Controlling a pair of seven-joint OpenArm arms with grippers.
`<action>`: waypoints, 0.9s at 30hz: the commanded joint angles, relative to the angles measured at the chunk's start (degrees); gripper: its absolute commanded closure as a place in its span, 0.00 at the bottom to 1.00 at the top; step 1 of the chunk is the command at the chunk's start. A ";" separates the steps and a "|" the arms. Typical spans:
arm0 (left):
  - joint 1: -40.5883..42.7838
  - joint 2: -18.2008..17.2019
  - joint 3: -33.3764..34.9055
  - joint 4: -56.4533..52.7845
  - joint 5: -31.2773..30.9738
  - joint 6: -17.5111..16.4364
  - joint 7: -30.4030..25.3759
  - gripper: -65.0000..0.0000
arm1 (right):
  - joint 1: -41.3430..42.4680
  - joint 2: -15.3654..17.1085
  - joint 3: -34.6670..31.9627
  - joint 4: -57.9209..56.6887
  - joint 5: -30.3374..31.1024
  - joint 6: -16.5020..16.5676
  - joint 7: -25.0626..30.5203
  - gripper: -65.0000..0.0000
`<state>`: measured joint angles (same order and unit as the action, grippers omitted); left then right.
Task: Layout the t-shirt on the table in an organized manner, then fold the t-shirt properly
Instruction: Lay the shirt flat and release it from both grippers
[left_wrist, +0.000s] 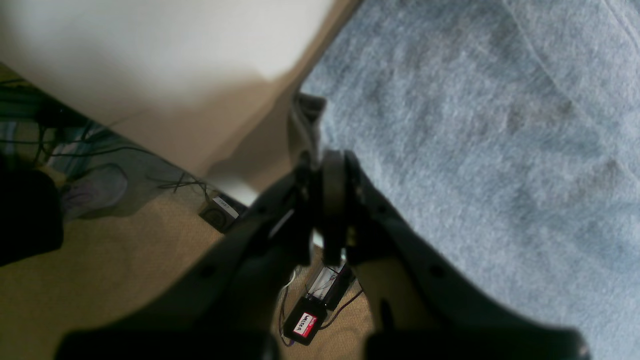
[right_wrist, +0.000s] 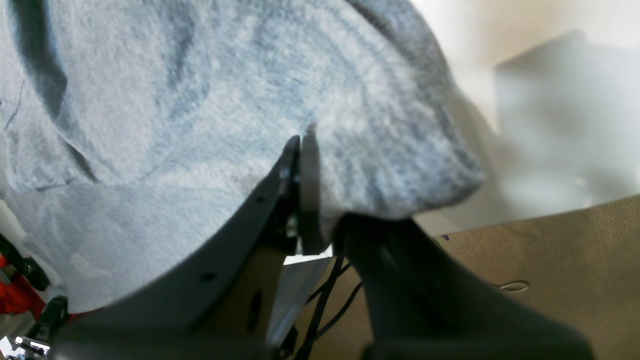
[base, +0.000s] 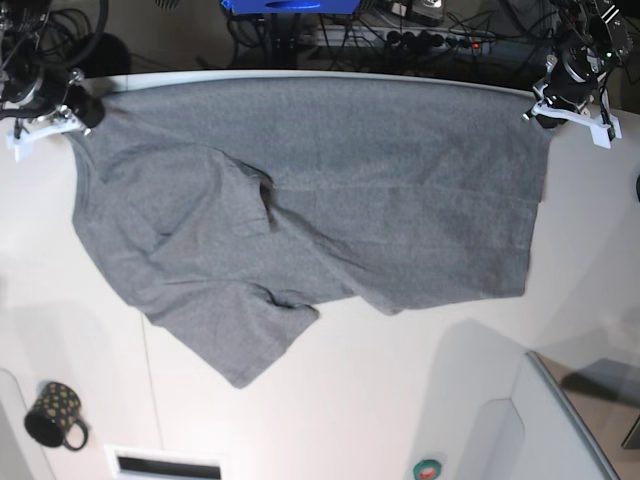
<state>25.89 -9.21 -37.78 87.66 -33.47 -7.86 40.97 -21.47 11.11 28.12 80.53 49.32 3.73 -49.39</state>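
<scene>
The t-shirt (base: 310, 210) is spread along the table's (base: 400, 400) far edge, its corners pinched by both closed end effectors (left_wrist: 320, 150) (right_wrist: 301, 142). Only the base view shows a mug (base: 55, 415).

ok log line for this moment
phase: layout | left gripper: shut on t-shirt corner | right gripper: shut on other corner | table

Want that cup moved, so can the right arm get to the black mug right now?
Probably not: the right pincer is shut on the t-shirt at the table's far edge, while the mug stands at the near edge.
</scene>
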 joint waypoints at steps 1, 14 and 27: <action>0.18 -0.77 -0.33 1.18 -0.24 0.08 -0.84 1.00 | -0.02 -0.08 0.58 1.01 0.39 0.71 0.46 0.98; 0.53 -0.85 -1.03 1.18 -0.24 0.08 -0.58 0.33 | -1.87 -2.10 0.58 6.11 0.66 0.71 2.31 0.37; -1.32 -2.79 -15.80 0.56 -0.24 0.08 -0.49 0.23 | -4.94 -2.72 13.07 9.01 0.04 0.27 6.70 0.36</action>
<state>24.25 -10.74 -52.88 87.39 -33.30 -7.68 41.63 -26.48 7.64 40.86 88.75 48.97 3.95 -43.16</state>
